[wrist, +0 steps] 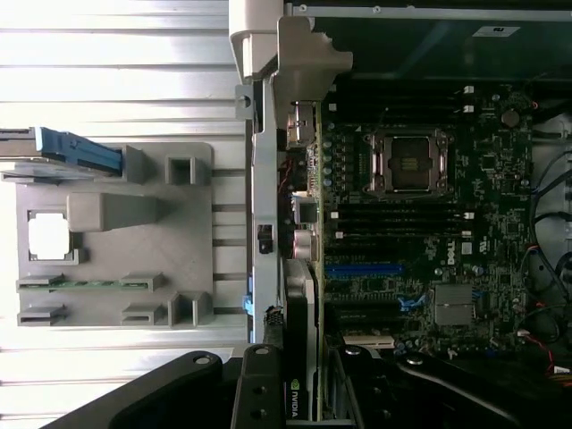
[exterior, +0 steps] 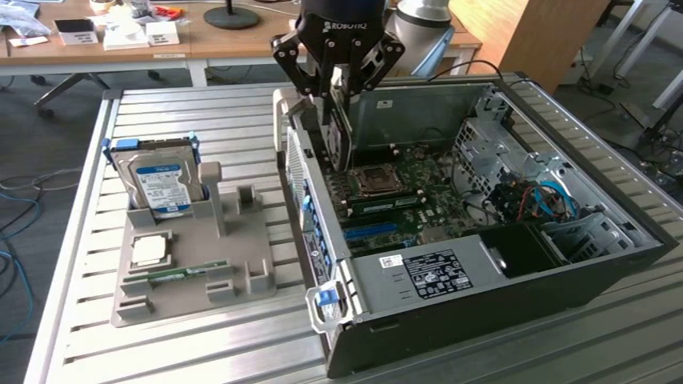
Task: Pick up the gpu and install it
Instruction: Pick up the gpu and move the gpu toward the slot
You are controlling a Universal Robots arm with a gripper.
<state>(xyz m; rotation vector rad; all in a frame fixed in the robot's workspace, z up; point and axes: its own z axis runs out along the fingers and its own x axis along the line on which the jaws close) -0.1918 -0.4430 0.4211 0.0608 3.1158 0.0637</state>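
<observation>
The gpu point(exterior: 341, 128), a thin dark card, hangs upright on edge from my gripper point(exterior: 337, 84), which is shut on its upper part. It hangs over the rear-wall side of the open computer case point(exterior: 581, 152), its lower edge well above the motherboard point(exterior: 411, 188). In the wrist view the gpu point(wrist: 300, 340) appears edge-on with an NVIDIA label, clamped between the black fingers point(wrist: 259, 389). It lies along the case's rear wall, near the blue slot point(wrist: 362, 268). The empty processor socket point(wrist: 404, 163) lies further along the board.
On the exterior view's left a grey holder tray point(exterior: 229, 264) carries a hard drive point(exterior: 160, 182) standing upright, a processor chip point(exterior: 149, 250) and a green memory stick point(exterior: 176, 274). All rest on a slatted metal table point(exterior: 192, 112). A cluttered wooden desk point(exterior: 128, 48) stands behind.
</observation>
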